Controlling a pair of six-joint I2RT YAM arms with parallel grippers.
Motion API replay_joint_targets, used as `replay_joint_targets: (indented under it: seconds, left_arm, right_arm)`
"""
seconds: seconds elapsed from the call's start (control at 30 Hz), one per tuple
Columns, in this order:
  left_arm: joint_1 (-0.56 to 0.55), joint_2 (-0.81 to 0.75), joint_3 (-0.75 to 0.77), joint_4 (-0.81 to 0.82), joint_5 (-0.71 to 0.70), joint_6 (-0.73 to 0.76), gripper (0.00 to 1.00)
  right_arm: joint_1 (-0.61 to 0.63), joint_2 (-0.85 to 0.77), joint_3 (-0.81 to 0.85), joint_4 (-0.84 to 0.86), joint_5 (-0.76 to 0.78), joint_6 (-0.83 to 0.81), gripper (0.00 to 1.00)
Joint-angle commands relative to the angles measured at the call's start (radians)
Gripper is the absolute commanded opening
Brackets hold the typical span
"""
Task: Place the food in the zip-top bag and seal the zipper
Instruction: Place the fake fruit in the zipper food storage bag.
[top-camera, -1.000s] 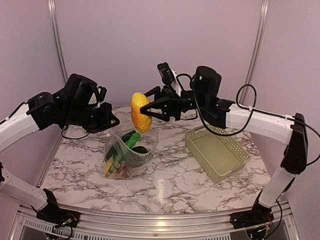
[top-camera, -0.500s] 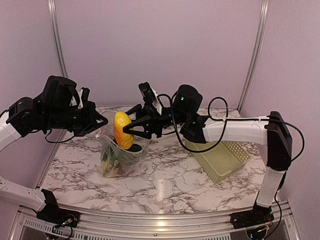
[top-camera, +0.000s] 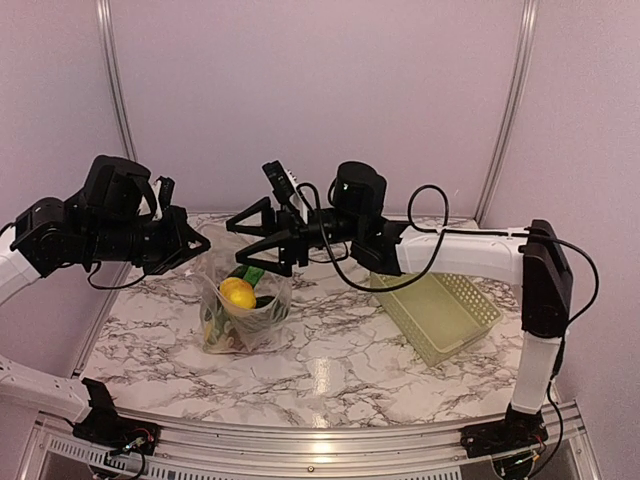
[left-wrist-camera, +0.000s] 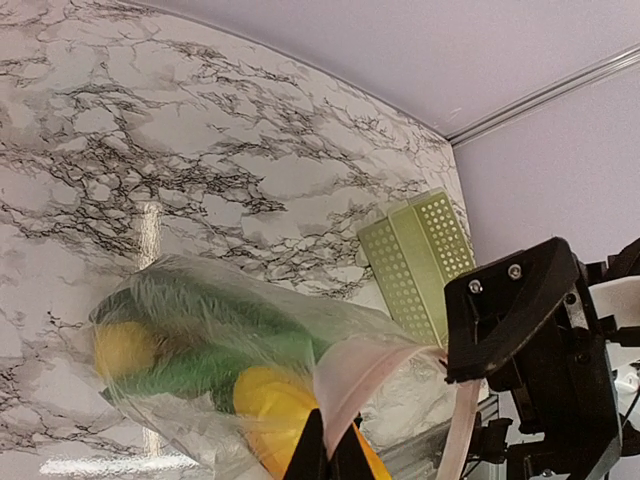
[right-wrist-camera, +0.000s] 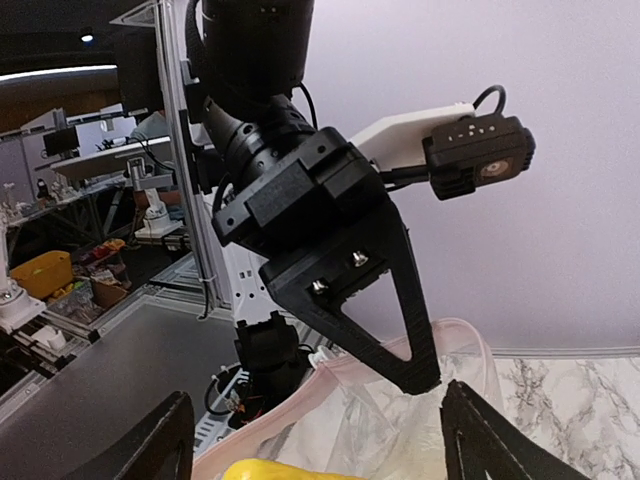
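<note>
The clear zip-top bag (top-camera: 252, 318) stands on the marble table with its mouth held open. My left gripper (top-camera: 203, 244) is shut on the zipper strip (left-wrist-camera: 385, 362) at the bag's top edge; in the left wrist view its fingertips (left-wrist-camera: 328, 455) pinch that strip. The orange-yellow piece (top-camera: 238, 292) lies inside the bag on the long green vegetables, with a yellow round fruit (left-wrist-camera: 124, 346) at the bottom of the bag. My right gripper (top-camera: 250, 243) hangs open and empty just above the bag's mouth; the right wrist view (right-wrist-camera: 315, 425) shows the jaws wide apart over the bag rim (right-wrist-camera: 345, 365).
The pale green lattice basket (top-camera: 434, 305) sits on the table to the right of the bag and also shows in the left wrist view (left-wrist-camera: 415, 255). The two grippers are close together over the bag. Purple walls enclose the table.
My right gripper carried the orange-yellow piece left and down to the bag's mouth and let it go; it now lies inside the bag. The right jaws are open.
</note>
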Motion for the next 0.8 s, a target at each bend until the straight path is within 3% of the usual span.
replay_joint_targets:
  seconds: [0.0,0.1,0.23,0.47,0.53,0.63,0.77]
  left_arm:
    - [0.009,-0.030,-0.022,-0.013,-0.042,0.021,0.00]
    - [0.010,-0.039,-0.033,-0.011,-0.056,0.020,0.00]
    - [0.011,-0.052,-0.046,-0.008,-0.071,0.021,0.00]
    - [0.010,-0.072,-0.070,0.003,-0.086,0.011,0.00]
    - [0.011,-0.071,-0.070,0.010,-0.089,0.010,0.00]
    - [0.011,-0.064,-0.070,0.025,-0.083,0.010,0.00]
    - [0.011,-0.041,-0.069,0.051,-0.036,0.012,0.00]
  right_arm:
    - [-0.058,-0.072,0.055,-0.173,-0.083,-0.038,0.98]
    - [-0.092,-0.094,0.126,-0.403,-0.111,-0.134,0.99]
    - [-0.076,-0.125,0.248,-0.888,-0.052,-0.623,0.98]
    - [-0.010,-0.203,0.281,-1.401,0.098,-1.276,0.98]
    - [0.019,-0.198,0.322,-1.533,0.149,-1.412,0.93]
    - [0.075,-0.176,0.376,-1.606,0.280,-1.444,0.75]
    - [0.120,-0.115,0.470,-1.584,0.356,-1.278,0.56]
